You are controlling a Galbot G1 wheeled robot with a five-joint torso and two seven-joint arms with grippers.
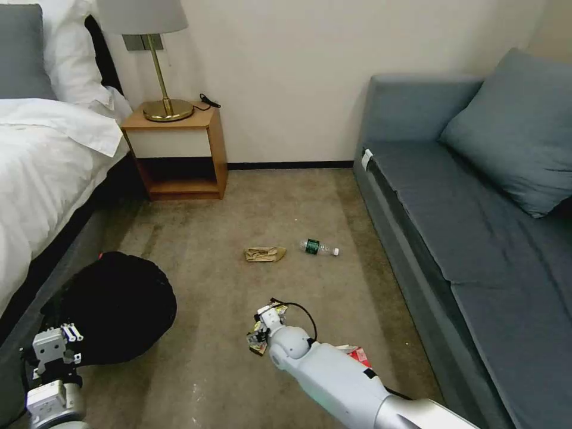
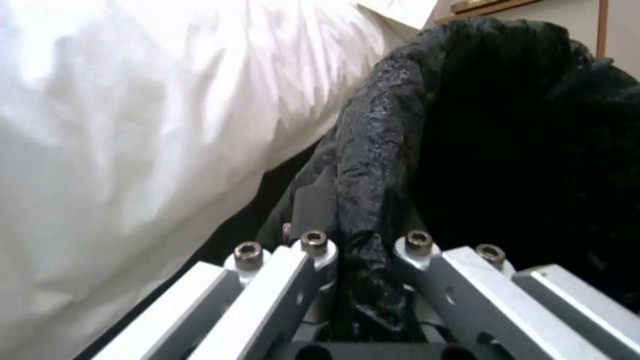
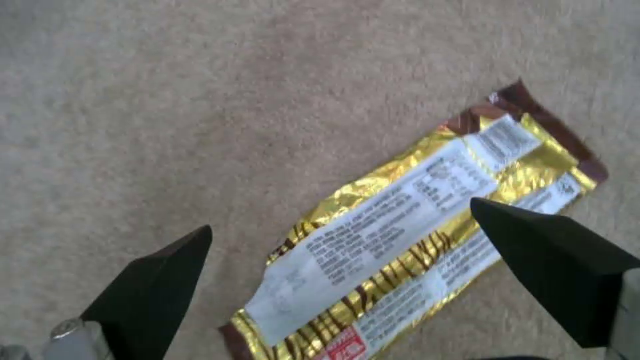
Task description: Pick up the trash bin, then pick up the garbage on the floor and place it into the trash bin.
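Above the carpet between bed and sofa, the trash bin (image 1: pixel 116 307) is gripped at its bag-lined rim by the left end effector (image 2: pixel 365 270). The right end effector (image 3: pixel 347 280) is poised wide open above the gold wrapper (image 3: pixel 413 220); paper bag (image 1: pixel 264 254), bottle (image 1: pixel 319 247) and red packet (image 1: pixel 359 356) remain uncollected

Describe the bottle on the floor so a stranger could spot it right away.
On the carpet between the bed and the grey sofa, the bottle lies on its side nearer the sofa. Right of the tan paper bag, it is the only clear item, with a green label.
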